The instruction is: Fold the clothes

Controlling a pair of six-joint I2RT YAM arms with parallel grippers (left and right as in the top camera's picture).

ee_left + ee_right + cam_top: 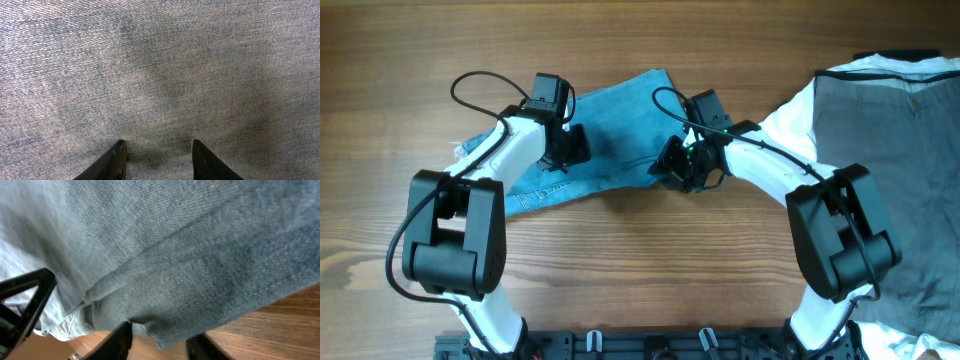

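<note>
The light blue jeans [620, 120] lie folded into a compact bundle on the wooden table [650, 260], left of centre. My left gripper [570, 148] rests on top of their left part. In the left wrist view its fingers [159, 150] are spread, with only flat denim [160, 75] between them. My right gripper [678, 168] is at the jeans' lower right edge. In the right wrist view its fingers [162, 340] are apart, with a folded denim edge [175, 255] hanging between them just above the table [280, 325].
A dark grey garment [890, 130] lies on a white cloth [790, 115] at the right side of the table, close to the right arm. Bare wood lies in front of and behind the jeans.
</note>
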